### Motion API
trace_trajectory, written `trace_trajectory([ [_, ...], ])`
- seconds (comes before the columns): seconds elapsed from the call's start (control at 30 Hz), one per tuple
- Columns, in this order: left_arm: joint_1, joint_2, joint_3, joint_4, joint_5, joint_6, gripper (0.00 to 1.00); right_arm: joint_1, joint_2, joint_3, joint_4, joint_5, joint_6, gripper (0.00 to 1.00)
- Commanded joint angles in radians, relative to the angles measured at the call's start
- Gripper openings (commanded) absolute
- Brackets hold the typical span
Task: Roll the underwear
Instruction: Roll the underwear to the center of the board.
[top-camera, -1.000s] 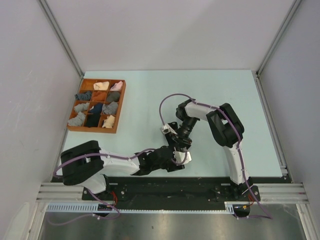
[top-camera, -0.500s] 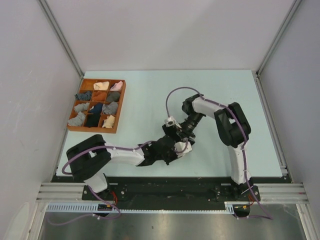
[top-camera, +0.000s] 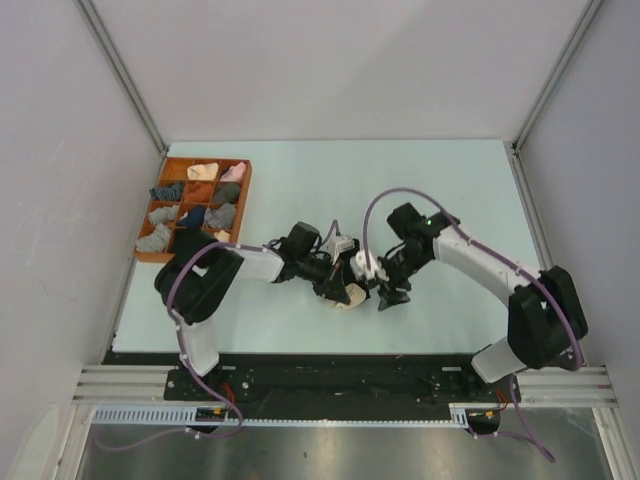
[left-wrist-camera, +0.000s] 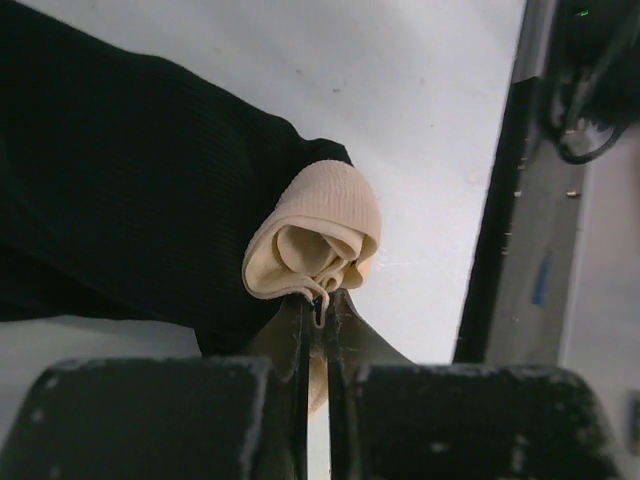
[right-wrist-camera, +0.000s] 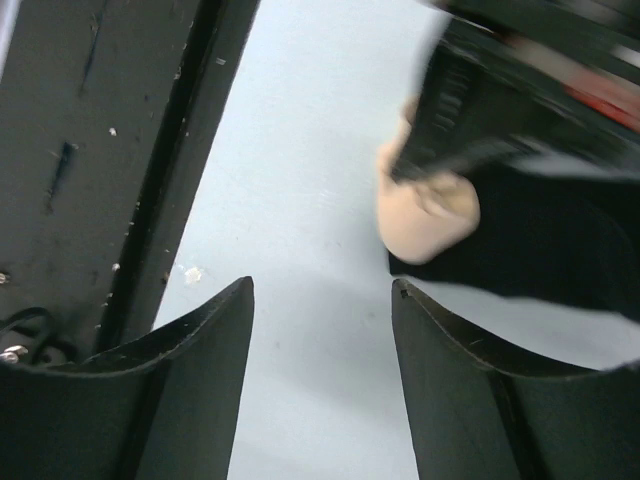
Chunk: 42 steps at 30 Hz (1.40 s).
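Observation:
The underwear (left-wrist-camera: 120, 190) is black fabric with a cream-beige edge (left-wrist-camera: 325, 225) curled into a small roll. It lies mid-table near the front (top-camera: 350, 297). My left gripper (left-wrist-camera: 323, 300) is shut on a fold of that cream edge, and from above it sits right over the garment (top-camera: 340, 285). My right gripper (right-wrist-camera: 322, 288) is open just to the right (top-camera: 388, 298), with only bare table between its fingers. The cream roll (right-wrist-camera: 430, 215) and black cloth (right-wrist-camera: 560, 250) lie just beyond its right fingertip, apart from it.
A wooden tray (top-camera: 186, 259) with twelve compartments holding small rolled bundles stands at the far left. The black base rail (right-wrist-camera: 120, 150) along the table's near edge runs close to the right gripper. Purple cables loop over both arms.
The left gripper has shut on the cream edge and its arm has swung further onto the table. The right gripper has opened and backed off to the right of the garment.

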Motion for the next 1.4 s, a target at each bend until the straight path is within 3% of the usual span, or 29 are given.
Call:
trace_trajectory([
  [0.0, 0.052, 0.125, 0.107, -0.152, 0.115, -0.051, 0.00, 0.166, -0.130, -0.211, 0.337, 0.173, -0.047, 0.64],
  [0.1, 0.060, 0.191, 0.208, -0.258, 0.121, -0.042, 0.00, 0.230, -0.165, -0.285, 0.521, 0.274, -0.044, 0.66],
  [0.2, 0.065, 0.238, 0.256, -0.299, 0.135, -0.039, 0.00, 0.257, -0.142, -0.308, 0.598, 0.342, -0.053, 0.66],
  [0.5, 0.088, 0.268, 0.267, -0.256, 0.153, -0.095, 0.05, 0.261, -0.017, -0.360, 0.687, 0.474, -0.093, 0.64],
  [0.6, 0.109, 0.229, 0.228, -0.163, 0.158, -0.175, 0.11, 0.266, 0.022, -0.366, 0.691, 0.494, -0.096, 0.58],
  [0.77, 0.155, 0.083, 0.121, 0.186, 0.129, -0.379, 0.28, 0.267, 0.077, -0.362, 0.681, 0.534, -0.079, 0.44],
  [0.8, 0.161, 0.048, 0.069, 0.239, 0.115, -0.397, 0.36, 0.266, 0.094, -0.354, 0.652, 0.532, -0.071, 0.41],
  [0.9, 0.175, -0.135, -0.041, 0.377, 0.042, -0.378, 0.45, 0.235, 0.112, -0.284, 0.541, 0.462, -0.027, 0.34],
  [1.1, 0.140, -0.517, -0.365, 0.521, -0.146, -0.165, 0.56, 0.143, 0.246, -0.026, 0.135, 0.177, 0.026, 0.26],
  [1.27, -0.099, -0.757, -0.577, 0.554, -0.338, 0.088, 0.66, 0.065, 0.411, 0.137, -0.201, -0.033, 0.010, 0.26],
  [1.37, -0.225, -0.772, -0.573, 0.511, -0.411, 0.203, 0.69, 0.018, 0.500, 0.200, -0.297, -0.089, 0.009, 0.26],
])
